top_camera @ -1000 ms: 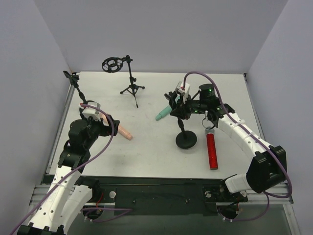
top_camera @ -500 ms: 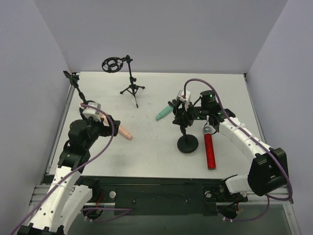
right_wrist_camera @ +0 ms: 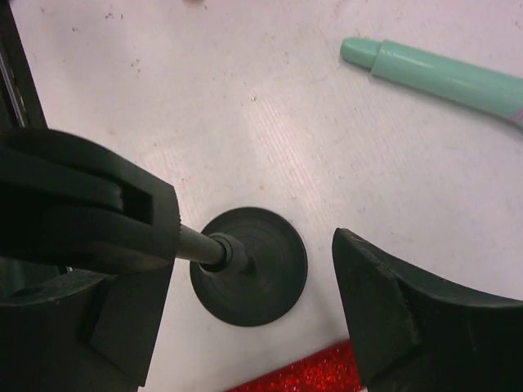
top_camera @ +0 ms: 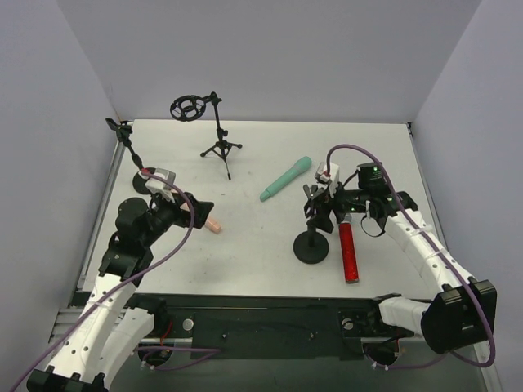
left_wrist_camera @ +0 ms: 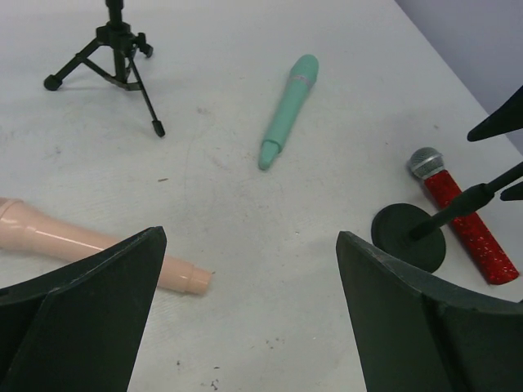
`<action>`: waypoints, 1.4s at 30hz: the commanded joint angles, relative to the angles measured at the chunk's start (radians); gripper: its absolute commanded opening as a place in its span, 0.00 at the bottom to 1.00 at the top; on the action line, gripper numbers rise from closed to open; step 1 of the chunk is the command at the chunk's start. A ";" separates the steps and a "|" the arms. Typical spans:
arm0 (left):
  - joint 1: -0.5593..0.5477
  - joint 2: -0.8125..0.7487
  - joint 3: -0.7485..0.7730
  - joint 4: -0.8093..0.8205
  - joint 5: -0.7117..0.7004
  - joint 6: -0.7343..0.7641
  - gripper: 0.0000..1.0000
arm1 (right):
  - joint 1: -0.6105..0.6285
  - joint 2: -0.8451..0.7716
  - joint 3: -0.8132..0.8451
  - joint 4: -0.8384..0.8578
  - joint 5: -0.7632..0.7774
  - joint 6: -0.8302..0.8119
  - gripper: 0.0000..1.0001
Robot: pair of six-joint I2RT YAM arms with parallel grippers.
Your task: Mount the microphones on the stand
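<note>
The mint-green microphone [top_camera: 286, 179] [left_wrist_camera: 288, 110] [right_wrist_camera: 441, 73] lies loose on the table, behind and left of the round-base stand [top_camera: 311, 245] [right_wrist_camera: 253, 265]. My right gripper [top_camera: 324, 209] [right_wrist_camera: 253, 302] hangs open over that stand. The stand's rod and clip [right_wrist_camera: 82, 204] are close by its left finger and nothing is gripped. The glittery red microphone [top_camera: 348, 249] [left_wrist_camera: 462, 220] lies just right of the base. The peach-pink microphone [top_camera: 212, 224] [left_wrist_camera: 98, 249] lies under my open left gripper [top_camera: 196, 211] [left_wrist_camera: 245, 310], beside its left finger.
A tripod stand [top_camera: 221, 147] [left_wrist_camera: 110, 57] with a ring mount stands at the back. Another thin stand [top_camera: 127, 143] rises at the far left edge. Walls close in the table on three sides.
My right gripper has opened and drawn right. The mint-green microphone, partly hidden before, now lies in full view on the table. The left gripper has tilted slightly over the pink microphone.
</note>
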 commanded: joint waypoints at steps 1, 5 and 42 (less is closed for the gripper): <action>-0.029 0.060 0.039 0.124 0.128 -0.104 0.97 | -0.059 -0.056 -0.016 -0.148 -0.015 -0.079 0.73; -0.099 0.129 0.089 0.158 0.114 -0.187 0.95 | -0.092 -0.094 -0.006 -0.265 0.000 -0.146 0.76; -0.685 1.110 0.243 1.339 0.319 0.191 0.70 | -0.533 -0.225 -0.066 -0.383 -0.110 0.142 0.80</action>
